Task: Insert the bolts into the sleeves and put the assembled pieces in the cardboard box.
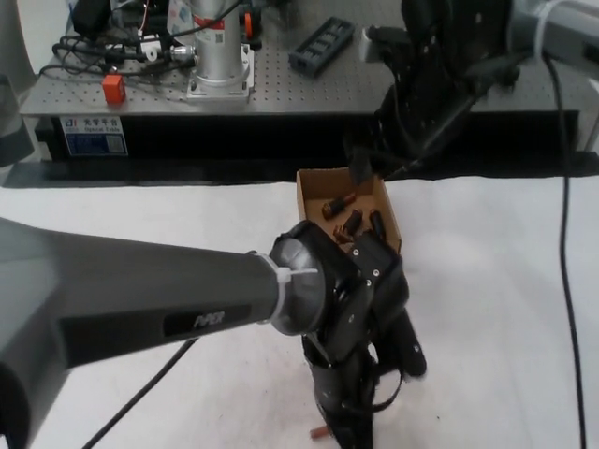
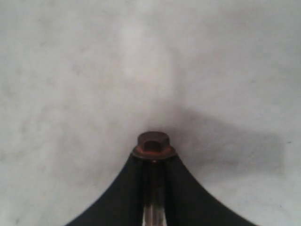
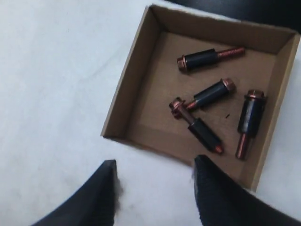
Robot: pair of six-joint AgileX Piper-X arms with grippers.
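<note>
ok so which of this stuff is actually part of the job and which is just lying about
Job: cardboard box, four sleeved bolts in it, bolt in the left jaws.
Lying about: orange block, black tray, cables, metal post.

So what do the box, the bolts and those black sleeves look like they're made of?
The box looks like brown cardboard, matte, with folded walls. The bolts seem to be metal, probably steel with a coppery or rusty finish, given the threads and hex heads. The sleeves are black, matte and smooth: rubber or plastic, hard to tell which.
</note>
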